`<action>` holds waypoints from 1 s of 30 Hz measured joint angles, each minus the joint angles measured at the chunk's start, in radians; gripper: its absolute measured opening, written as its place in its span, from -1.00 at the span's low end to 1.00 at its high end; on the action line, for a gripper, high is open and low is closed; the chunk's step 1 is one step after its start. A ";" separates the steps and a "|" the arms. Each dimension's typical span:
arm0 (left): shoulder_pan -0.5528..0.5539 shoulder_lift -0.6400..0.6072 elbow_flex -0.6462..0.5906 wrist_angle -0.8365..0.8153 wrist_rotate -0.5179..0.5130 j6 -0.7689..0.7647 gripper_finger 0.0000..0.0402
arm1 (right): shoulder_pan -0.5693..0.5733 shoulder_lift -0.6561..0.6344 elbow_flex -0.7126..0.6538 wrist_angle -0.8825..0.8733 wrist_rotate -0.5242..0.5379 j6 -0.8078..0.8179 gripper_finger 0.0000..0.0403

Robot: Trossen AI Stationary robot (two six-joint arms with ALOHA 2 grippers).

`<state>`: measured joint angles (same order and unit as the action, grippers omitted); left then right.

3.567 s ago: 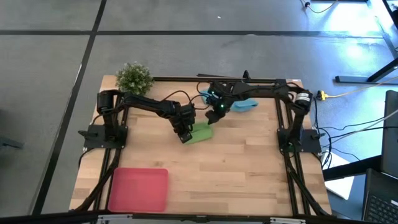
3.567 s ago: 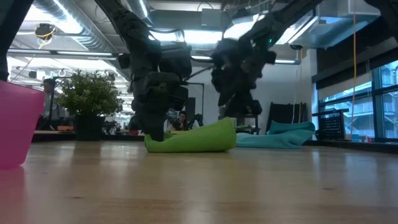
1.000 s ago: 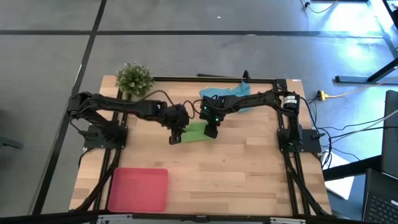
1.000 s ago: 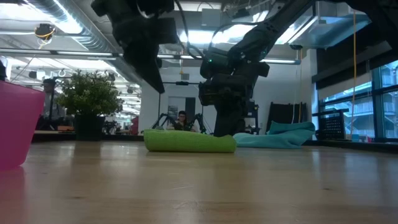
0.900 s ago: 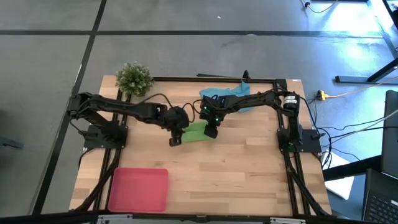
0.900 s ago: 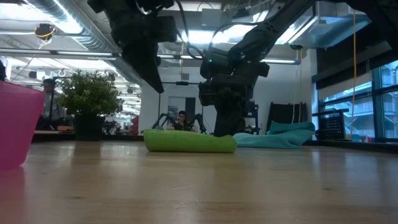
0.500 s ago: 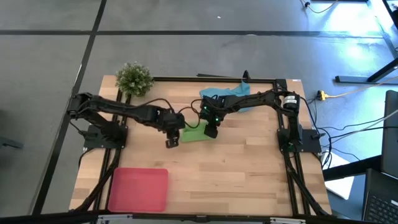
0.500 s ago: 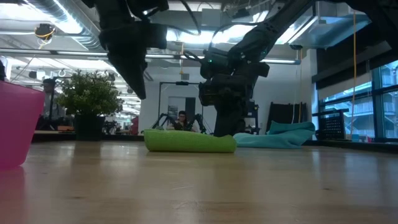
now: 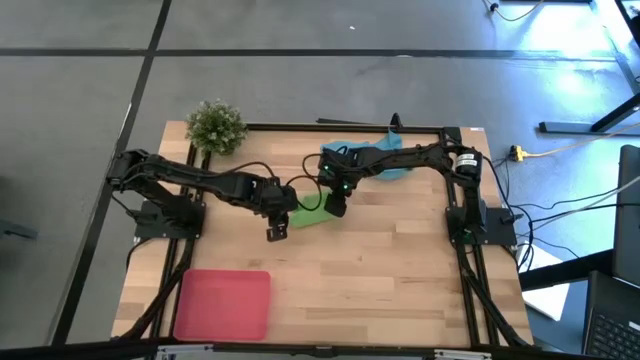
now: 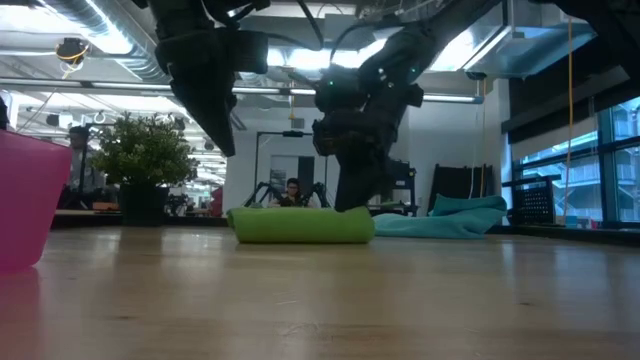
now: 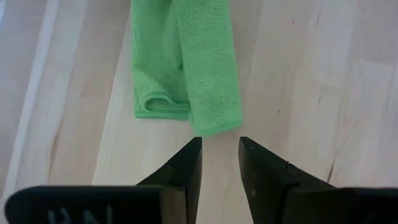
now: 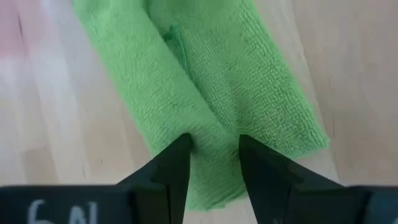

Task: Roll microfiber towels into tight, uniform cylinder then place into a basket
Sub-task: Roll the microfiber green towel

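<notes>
The lime green towel point(image 9: 310, 213) lies on the table's middle, rolled loosely into a long double bundle point(image 11: 186, 62). My left gripper point(image 9: 277, 232) hangs open above the wood just off the bundle's left end, with nothing between its fingers point(image 11: 219, 146). My right gripper point(image 9: 335, 208) points down over the bundle's right end; it is open, and its fingers straddle the crease between the two rolls point(image 12: 214, 143). The light blue towel point(image 9: 372, 160) lies crumpled at the far edge. The basket point(image 9: 222, 304) sits at the near left. My right gripper comes at the green towel's right end point(image 12: 211, 118) from above, slanting, one fingertip point(image 12: 180, 149) over each roll. I cannot tell whether the fingertips touch the cloth. The towel lies rolled on the table.
A small bushy plant point(image 9: 216, 125) stands at the far left corner. Bare wood stretches between the green towel and the basket and over the table's right half. A black frame rail runs around the table.
My left gripper has risen from the green towel's left end and has turned a little. My right gripper has tipped and come down over the towel's right end. The towel stays on the table.
</notes>
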<state>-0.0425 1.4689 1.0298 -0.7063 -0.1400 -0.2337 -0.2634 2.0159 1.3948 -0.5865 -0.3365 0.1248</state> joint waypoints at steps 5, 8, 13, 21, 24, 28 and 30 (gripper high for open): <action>0.000 0.000 0.000 0.000 -0.001 0.000 -0.52 | 0.000 0.000 0.055 -0.063 0.066 -0.001 -0.31; 0.000 -0.008 0.000 0.000 -0.006 0.000 -0.52 | 0.000 0.000 0.084 -0.086 0.085 -0.012 -0.31; 0.001 -0.036 0.000 0.000 -0.028 -0.001 -0.52 | 0.000 0.000 0.107 -0.104 0.085 -0.013 -0.31; 0.001 -0.082 0.000 -0.001 -0.034 -0.005 -0.52 | 0.000 -0.037 0.109 -0.200 0.083 -0.023 -0.31; 0.000 -0.081 0.000 -0.004 -0.033 -0.027 -0.52 | 0.005 -0.084 0.109 -0.260 0.086 -0.080 -0.31; 0.000 -0.081 0.000 -0.004 -0.033 -0.027 -0.52 | 0.035 -0.168 0.063 -0.281 0.077 -0.190 -0.31; 0.000 -0.081 0.000 -0.002 -0.033 -0.027 -0.52 | 0.054 -0.211 0.019 -0.276 0.074 -0.236 -0.31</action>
<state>-0.0425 1.3880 1.0302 -0.7086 -0.1730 -0.2604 -0.2097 1.8051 1.4143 -0.8624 -0.2630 -0.1107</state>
